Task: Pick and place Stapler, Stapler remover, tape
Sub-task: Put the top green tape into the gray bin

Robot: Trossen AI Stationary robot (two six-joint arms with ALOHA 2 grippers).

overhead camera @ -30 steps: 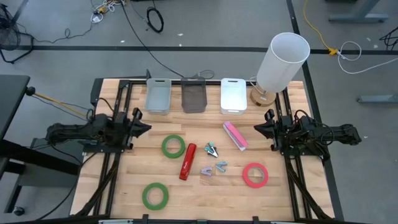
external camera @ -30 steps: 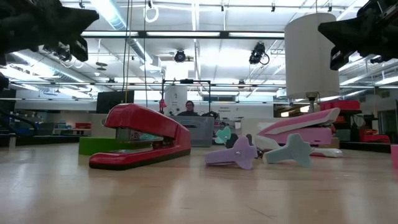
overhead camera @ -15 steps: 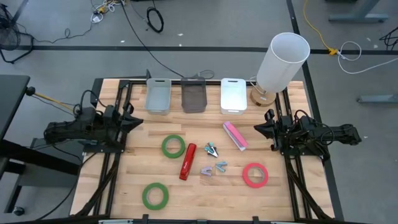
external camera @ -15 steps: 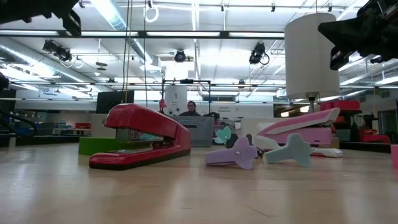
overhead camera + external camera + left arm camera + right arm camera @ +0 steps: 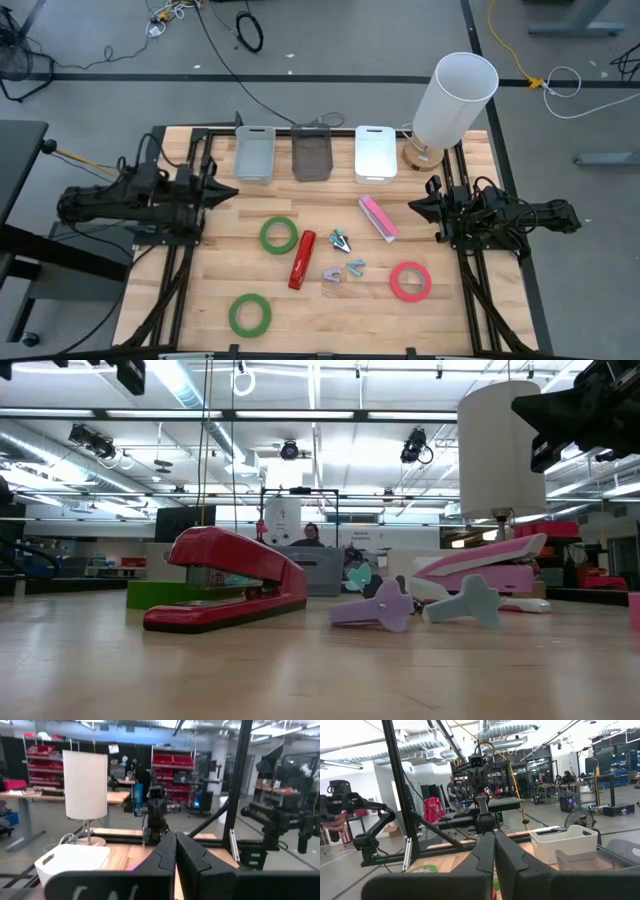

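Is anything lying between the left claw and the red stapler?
Yes. In the high view, a green tape roll lies on the table between the left claw, shut at the table's left edge, and the red stapler, just left of the stapler. Lifting over it avoids contact.

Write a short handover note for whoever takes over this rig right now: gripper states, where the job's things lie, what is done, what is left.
Left gripper: shut, empty, at the table's left edge.
Right gripper: shut, empty, at the right edge.
On the table: red stapler, pink stapler, three staple removers, two green tape rolls, red-pink tape roll.
Three bins at the back look empty.
Done: nothing placed.
Left: everything.
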